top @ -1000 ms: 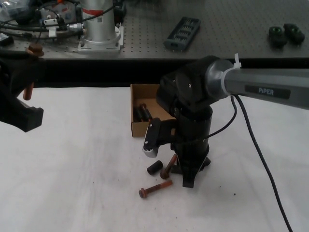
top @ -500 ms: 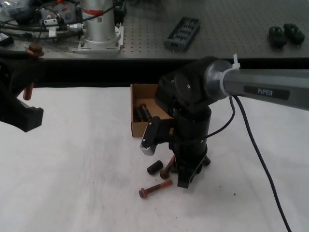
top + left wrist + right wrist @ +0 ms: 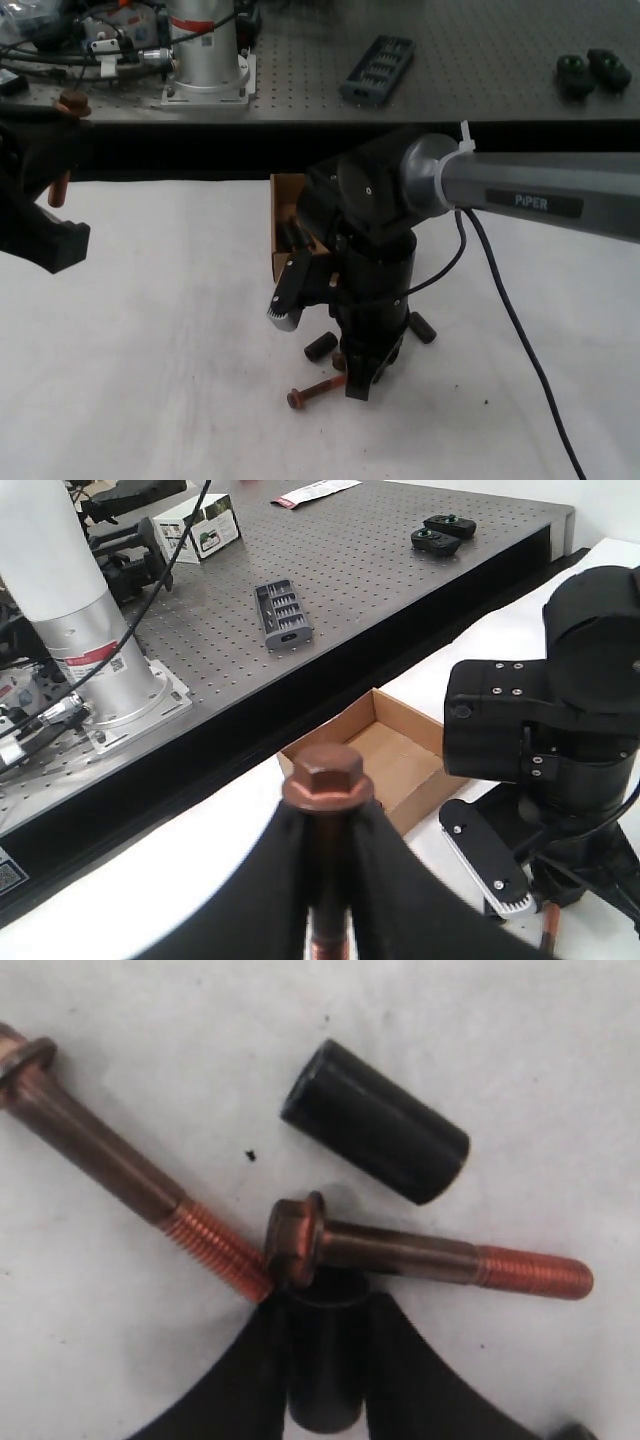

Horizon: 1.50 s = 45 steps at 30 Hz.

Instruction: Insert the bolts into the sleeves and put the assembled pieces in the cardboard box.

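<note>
My left end effector [image 3: 328,890] is closed on a copper bolt [image 3: 325,780] and holds it upright, high at the left of the white bench [image 3: 150,380]. My right end effector [image 3: 325,1345] grips a black sleeve [image 3: 325,1385] low over the bench, on the near side of the cardboard box [image 3: 395,745]. A loose sleeve [image 3: 375,1120], one lying bolt [image 3: 400,1255] and a second bolt [image 3: 100,1155] are just beside it.

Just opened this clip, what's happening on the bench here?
The left gripper holds a copper bolt head up, off to one side above the white cloth. The right gripper is low over the cloth near the cardboard box, shut on a black sleeve. Beside it lie a loose bolt, a second bolt and another sleeve. The held bolt and sleeve are not yet joined.
</note>
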### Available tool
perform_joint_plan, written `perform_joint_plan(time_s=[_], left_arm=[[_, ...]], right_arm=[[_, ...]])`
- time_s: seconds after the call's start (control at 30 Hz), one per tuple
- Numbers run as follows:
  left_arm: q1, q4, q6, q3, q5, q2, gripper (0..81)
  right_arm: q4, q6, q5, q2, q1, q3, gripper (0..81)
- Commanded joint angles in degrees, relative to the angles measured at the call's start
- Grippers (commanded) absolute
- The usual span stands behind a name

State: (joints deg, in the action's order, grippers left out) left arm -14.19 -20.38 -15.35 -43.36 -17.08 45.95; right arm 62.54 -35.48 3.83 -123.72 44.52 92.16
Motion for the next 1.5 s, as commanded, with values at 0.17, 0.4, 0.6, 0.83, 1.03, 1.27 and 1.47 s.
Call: perform_joint_plan(time_s=[0.17,0.4,0.6,0.83,1.03,1.27,1.47], left_arm=[[0.17,0.77,0.4,-0.46,-0.37,-0.31,0.6],[0.17,5.71,5.65,2.15,-8.74,2.71,0.6],[-1.0,25.08,23.43,4.21,-11.9,8.41,0.6],[-5.86,41.03,39.99,4.21,-11.93,16.46,0.6],[-10.75,42.1,44.84,4.21,-13.68,21.86,0.6],[-13.38,44.96,53.02,4.21,-13.67,24.14,0.6],[-13.52,45.76,58.66,4.21,-13.67,24.51,0.6]], right_arm=[[-1.02,6.73,-1.08,1.64,-0.38,0.0,0.7],[-1.48,9.69,-6.34,11.21,-1.27,-0.3,0.7],[-6.25,12.4,-16.28,23.31,-5.45,-9.38,0.7],[-29.54,24.3,-30.97,36.74,-7.87,-30.93,0.7],[-53.49,35.98,-41.86,44.38,-7.48,-46.96,0.7],[-71.95,44.04,-48.45,51.84,-7.4,-60.04,0.7],[-83.97,47.46,-48.8,54.47,-7.4,-67.93,0.7]])
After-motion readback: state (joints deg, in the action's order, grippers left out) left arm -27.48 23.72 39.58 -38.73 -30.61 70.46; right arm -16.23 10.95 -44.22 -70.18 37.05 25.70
